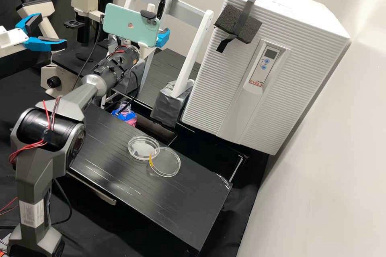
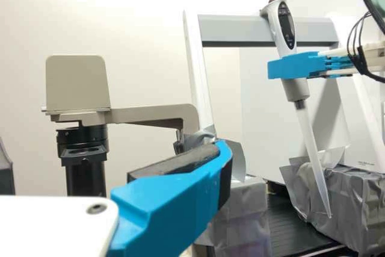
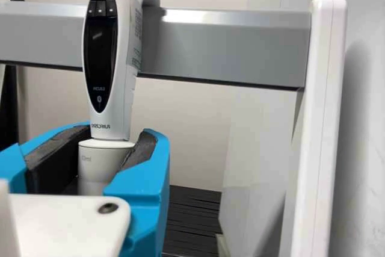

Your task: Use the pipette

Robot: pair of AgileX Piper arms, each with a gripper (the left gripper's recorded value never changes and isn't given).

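The pipette (image 3: 111,76) hangs upright from the grey crossbar of the white stand (image 1: 189,12) near the back edge of the bench (image 1: 237,204). Its long tip points down. The right gripper (image 3: 108,148) has its blue fingers (image 3: 147,173) pinching the pipette's lower barrel just under the white handle, a pad on either side. The left gripper (image 1: 52,29) hangs at the back left corner beside the microscope (image 1: 52,76). Its fingers are spread and hold nothing. Toward the front, a black board (image 1: 181,204) carries two clear round dishes (image 1: 143,146) that touch each other. A big white ribbed machine (image 1: 261,60) stands at the right edge.
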